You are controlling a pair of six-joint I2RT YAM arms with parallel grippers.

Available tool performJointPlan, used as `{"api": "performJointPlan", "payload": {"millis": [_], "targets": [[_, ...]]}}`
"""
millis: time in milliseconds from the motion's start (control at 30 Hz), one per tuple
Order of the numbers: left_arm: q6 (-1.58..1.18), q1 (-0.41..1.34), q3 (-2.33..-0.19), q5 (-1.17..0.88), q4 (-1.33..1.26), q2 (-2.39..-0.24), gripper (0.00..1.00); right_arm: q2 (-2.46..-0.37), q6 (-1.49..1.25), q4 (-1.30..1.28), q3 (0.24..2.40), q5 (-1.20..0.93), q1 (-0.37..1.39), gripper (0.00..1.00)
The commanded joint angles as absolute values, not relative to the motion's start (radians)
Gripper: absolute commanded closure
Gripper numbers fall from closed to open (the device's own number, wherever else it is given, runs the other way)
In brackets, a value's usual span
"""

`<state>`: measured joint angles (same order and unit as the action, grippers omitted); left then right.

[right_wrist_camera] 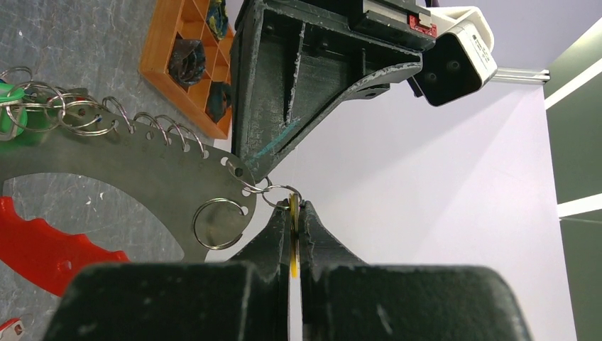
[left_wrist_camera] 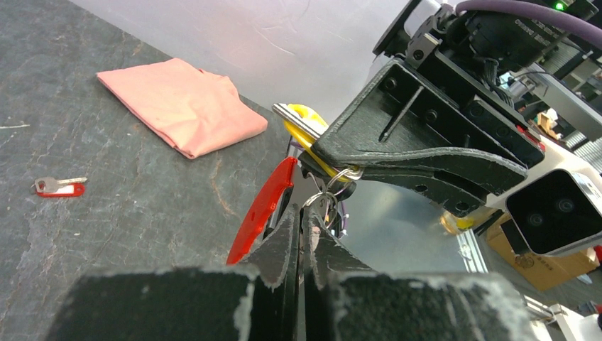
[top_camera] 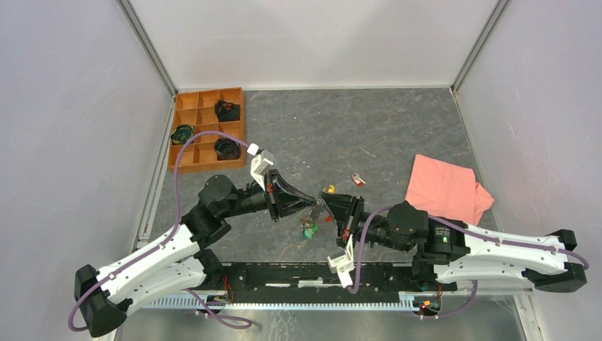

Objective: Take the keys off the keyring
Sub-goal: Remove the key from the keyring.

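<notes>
Both grippers meet above the middle of the table. The keyring shows as a flat grey metal plate (right_wrist_camera: 142, 163) with holes that carry several small rings, and a red handle is part of it. My left gripper (top_camera: 312, 202) (left_wrist_camera: 304, 217) is shut on the plate's edge. My right gripper (top_camera: 326, 200) (right_wrist_camera: 294, 209) is shut on a yellow key (left_wrist_camera: 307, 117) (right_wrist_camera: 292, 241). That key's small ring (right_wrist_camera: 282, 197) is still linked to the plate. A green key (top_camera: 309, 231) (right_wrist_camera: 8, 117) hangs from rings at the plate's far end.
A lone key with a red tag (top_camera: 358, 180) (left_wrist_camera: 58, 187) lies on the table. A folded pink cloth (top_camera: 446, 188) (left_wrist_camera: 181, 103) lies at the right. An orange compartment tray (top_camera: 206, 168) (right_wrist_camera: 152, 67) with dark items stands at the back left.
</notes>
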<state>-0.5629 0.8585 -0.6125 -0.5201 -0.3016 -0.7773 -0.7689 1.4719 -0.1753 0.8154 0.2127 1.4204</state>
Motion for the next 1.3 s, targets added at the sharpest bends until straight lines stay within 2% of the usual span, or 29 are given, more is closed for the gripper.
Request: {"api": "performJointPlan", "payload": {"millis": [0, 267, 467, 533, 733, 800, 967, 1267], "targets": [[-0.498, 0.857, -0.662, -0.606, -0.295, -0.785, 0.98, -0.769, 1.491, -0.078, 0.879, 0.234, 1.426, 1.00], [-0.491, 0.870, -0.661, -0.675, -0.351, -0.795, 0.98, -0.775, 1.467, -0.071, 0.881, 0.222, 1.427, 0.99], [-0.488, 0.869, -0.657, -0.638, -0.361, -0.792, 0.97, -0.773, 1.411, -0.076, 0.903, 0.222, 1.426, 1.00], [-0.477, 0.870, -0.661, -0.620, -0.352, -0.791, 0.94, -0.776, 1.381, -0.076, 0.912, 0.230, 1.426, 1.00], [-0.421, 0.870, -0.682, -0.524, -0.283, -0.769, 0.68, -0.784, 1.323, -0.102, 0.935, 0.268, 1.426, 1.00], [-0.393, 0.870, -0.692, -0.486, -0.257, -0.756, 0.63, -0.786, 1.305, -0.103, 0.937, 0.278, 1.427, 1.00], [-0.317, 0.870, -0.703, -0.415, -0.218, -0.712, 0.61, -0.796, 1.249, -0.096, 0.943, 0.312, 1.426, 1.00], [-0.199, 0.870, -0.689, -0.403, -0.222, -0.664, 0.61, -0.860, 1.073, -0.140, 1.003, 0.389, 1.426, 1.00]]}}
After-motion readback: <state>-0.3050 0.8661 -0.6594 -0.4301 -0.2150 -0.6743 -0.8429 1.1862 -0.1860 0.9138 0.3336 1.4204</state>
